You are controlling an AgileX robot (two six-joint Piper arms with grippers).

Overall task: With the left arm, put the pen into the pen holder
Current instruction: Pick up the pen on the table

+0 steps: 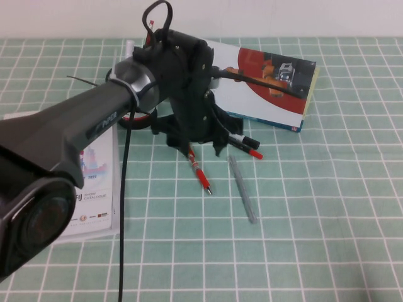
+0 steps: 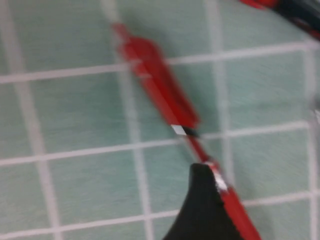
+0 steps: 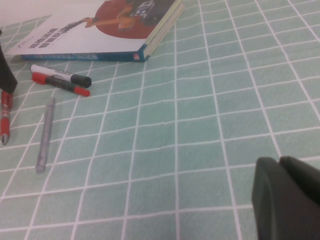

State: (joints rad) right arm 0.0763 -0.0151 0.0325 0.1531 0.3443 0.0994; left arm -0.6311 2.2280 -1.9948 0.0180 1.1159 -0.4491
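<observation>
- Pen (image 1: 200,170) lies on the green checked cloth (image 1: 315,220) near the middle in the high view, silver tip toward me, its far end under the left gripper (image 1: 192,146), which hangs low over it. I cannot tell how that claw stands. I would centre both fingers across the barrel before closing.
- Just right of it lie a grey stick pen (image 1: 242,189) and a red-and-black marker (image 1: 245,146); I must not catch either. Beyond them a book (image 1: 271,88) lies flat; at the left a booklet (image 1: 94,189) reads "CATALOGUE" faintly. The arm's shell carries lettering I cannot read. The pen holder is hidden from me, perhaps behind the arm.
- Left wrist view: the pen (image 2: 160,85) runs diagonally, one black fingertip (image 2: 202,210) overlapping its lower end; no second finger shows, so I judge the grip not yet made.
- Right wrist view: the right gripper (image 3: 287,197) is parked well apart to the right, its fingers pressed together on nothing. The book's spine text is illegible.
</observation>
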